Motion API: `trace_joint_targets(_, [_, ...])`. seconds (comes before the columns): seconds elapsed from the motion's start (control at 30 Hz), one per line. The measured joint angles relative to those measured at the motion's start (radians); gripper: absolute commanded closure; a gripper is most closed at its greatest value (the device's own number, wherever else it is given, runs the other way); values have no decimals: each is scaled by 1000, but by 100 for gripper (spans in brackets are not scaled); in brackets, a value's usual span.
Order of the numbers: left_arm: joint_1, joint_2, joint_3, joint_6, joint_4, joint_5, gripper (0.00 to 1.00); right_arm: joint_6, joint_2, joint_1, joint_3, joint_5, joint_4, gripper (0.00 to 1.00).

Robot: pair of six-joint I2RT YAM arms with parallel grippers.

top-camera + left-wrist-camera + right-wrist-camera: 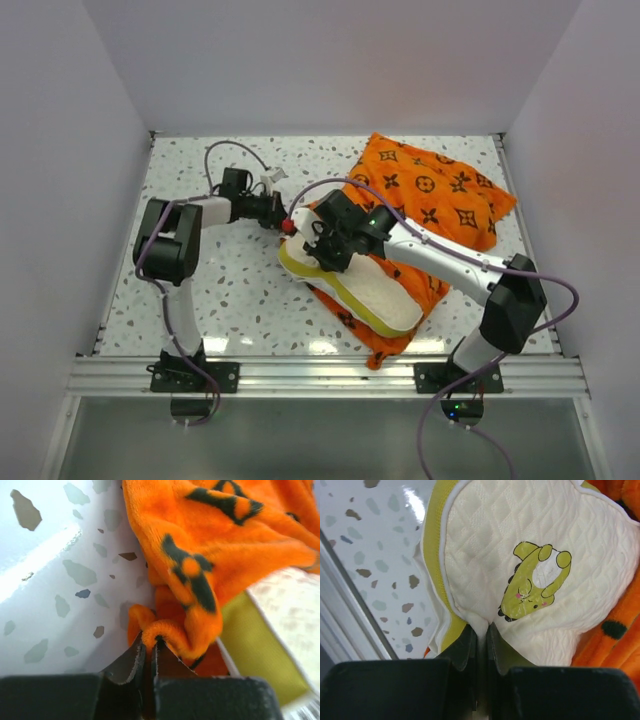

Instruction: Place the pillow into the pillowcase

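The cream pillow (365, 285) with a yellow band lies on the lower flap of the orange pillowcase (440, 195), near the front middle. My right gripper (322, 243) is shut on the pillow's edge; the wrist view shows its quilted face (485, 545) and a small yellow cartoon print (535, 580). My left gripper (283, 213) is shut on a rolled orange edge of the pillowcase (200, 545) at its left corner, with the pillow's yellow band (255, 650) just beside it.
The speckled white table (230, 290) runs left of the fabric. White walls close the left, back and right sides. A metal rail (320, 375) lines the front edge, with both arm bases bolted to it.
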Motion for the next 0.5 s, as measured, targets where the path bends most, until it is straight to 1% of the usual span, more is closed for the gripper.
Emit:
trace_joint_targets(0.07, [23,8,64,18,-107,29,100,-1,8,-17,-10,43,22,100])
trace_joint_targets(0.13, [78,6,176,82,-272,63,100,3,44,-60,10,91,49,100])
trace_joint_targets(0.23, [188,-9,382,231,-539,97,100,29,197,-186,188,143,59,100])
trace_joint_targets(0.3, [238,-49,454,332,-669,113,100,47,285,-269,306,161,119,100])
trace_joint_targets(0.37, [264,-127,453,437,-787,129,100,59,296,-305,331,163,171,100])
trace_joint_targets(0.4, [267,-162,431,467,-821,134,100,62,281,-300,324,177,183,100])
trace_joint_targets(0.47, [265,-235,357,531,-896,144,100,61,233,-233,240,215,229,100])
trace_joint_targets(0.5, [265,-261,310,559,-914,145,100,59,222,-181,180,231,246,100])
